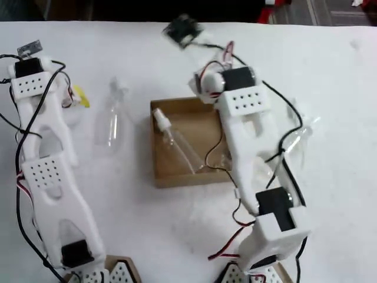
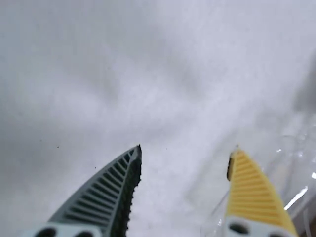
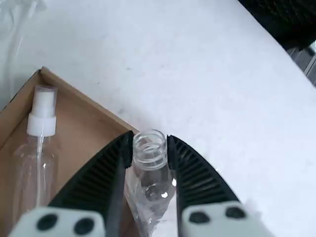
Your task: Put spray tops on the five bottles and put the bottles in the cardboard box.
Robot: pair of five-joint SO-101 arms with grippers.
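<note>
I read places as a clock laid on the high view, the box at its centre and 12 at the table's far edge.

At 9 to 10 o'clock, the left gripper [image 2: 187, 148] hangs over bare table [image 2: 98, 74]. Its jaws are spread and hold nothing. Clear plastic [image 2: 296, 182] lies just beside its yellow finger [image 2: 254, 192]. I judge this arm is parked ready to hold a bottle steady.

Between that arm and the box, at 9 o'clock, a loose bottle [image 1: 111, 121] lies on its side on the table. I cannot tell whether it has a top, or whether it is the plastic beside the yellow finger.

The box [image 1: 177, 177] sits open at the centre. One capped bottle [image 1: 174, 141] lies inside, its white top pointing to 11 o'clock, so I count that one as finished.

The right gripper [image 3: 149, 140] is clamped on the neck of an open bottle [image 3: 149, 153], at the box's wall toward 1 o'clock. The neck is bare and faces away from the wrist. I judge the grip is set there so a top can go on.

At 3 o'clock, beside the right arm [image 1: 247, 118], lies more clear plastic [image 1: 300, 138]. These are likely bottles waiting their turn, but I cannot count them.
</note>
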